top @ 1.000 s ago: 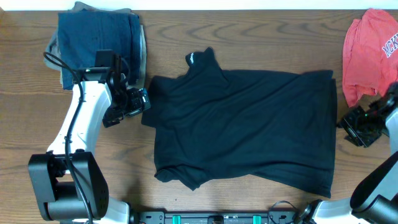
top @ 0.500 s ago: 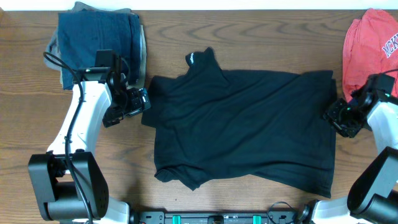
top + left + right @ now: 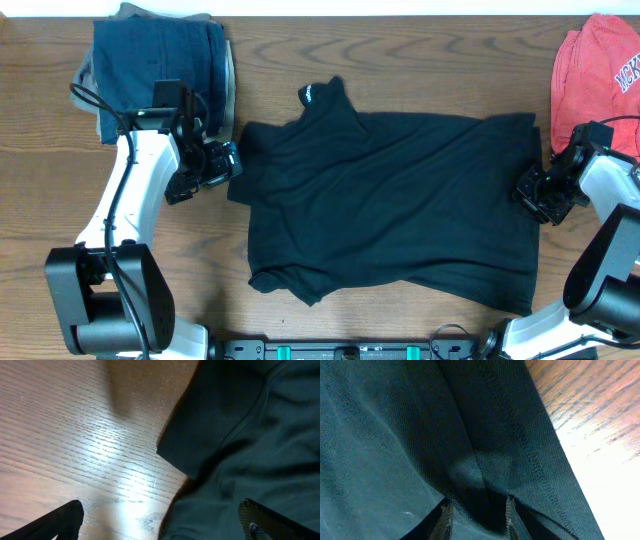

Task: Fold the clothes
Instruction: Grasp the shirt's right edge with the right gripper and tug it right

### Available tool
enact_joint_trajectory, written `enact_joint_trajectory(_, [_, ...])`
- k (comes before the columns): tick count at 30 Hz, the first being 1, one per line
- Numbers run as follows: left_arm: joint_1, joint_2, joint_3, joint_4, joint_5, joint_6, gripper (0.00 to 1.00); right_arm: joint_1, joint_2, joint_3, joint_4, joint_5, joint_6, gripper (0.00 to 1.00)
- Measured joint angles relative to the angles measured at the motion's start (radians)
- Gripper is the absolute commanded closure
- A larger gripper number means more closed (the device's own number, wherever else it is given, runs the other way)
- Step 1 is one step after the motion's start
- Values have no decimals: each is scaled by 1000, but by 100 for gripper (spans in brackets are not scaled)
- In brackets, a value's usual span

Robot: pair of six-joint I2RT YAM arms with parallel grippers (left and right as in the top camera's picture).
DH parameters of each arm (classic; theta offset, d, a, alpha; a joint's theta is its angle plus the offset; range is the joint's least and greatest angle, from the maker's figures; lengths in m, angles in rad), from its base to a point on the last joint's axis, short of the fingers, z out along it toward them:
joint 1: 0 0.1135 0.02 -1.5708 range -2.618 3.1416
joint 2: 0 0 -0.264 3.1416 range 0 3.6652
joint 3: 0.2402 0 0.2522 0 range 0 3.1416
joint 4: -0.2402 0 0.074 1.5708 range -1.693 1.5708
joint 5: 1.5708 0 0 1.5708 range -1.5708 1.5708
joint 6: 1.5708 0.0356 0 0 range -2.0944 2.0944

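The clothes [image 3: 400,200], a black garment, lie spread flat mid-table with the collar pointing to the back. My left gripper [image 3: 225,170] hovers at the garment's left sleeve edge, open. In the left wrist view [image 3: 162,527] its two fingers stand wide apart, one over bare wood, one over the black fabric [image 3: 250,435]. My right gripper [image 3: 530,193] sits on the right hem. In the right wrist view [image 3: 480,520] its fingertips press into the cloth [image 3: 395,435] with a raised fold between them, close to the stitched hem.
A folded dark-blue denim and grey pile [image 3: 160,60] lies at the back left, just behind the left arm. A coral-red shirt [image 3: 595,80] lies crumpled at the back right, behind the right arm. Bare wooden table [image 3: 420,60] surrounds the garment.
My right gripper has moved left from the bare table onto the garment's right hem and has narrowed on the fabric. The left arm has stayed still.
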Motion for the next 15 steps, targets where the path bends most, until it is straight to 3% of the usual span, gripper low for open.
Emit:
enact_joint_trajectory(6, [0, 0, 0, 0, 0, 0, 0, 0, 7, 0, 5, 7, 1, 86])
enact_joint_trajectory(11, [0, 0, 0, 0, 0, 0, 0, 0, 7, 0, 5, 7, 3, 83])
enact_joint_trajectory(13, [0, 0, 0, 0, 0, 0, 0, 0, 7, 0, 5, 7, 6, 96])
enact_joint_trajectory(15, [0, 0, 0, 0, 0, 0, 0, 0, 7, 0, 5, 7, -1, 99])
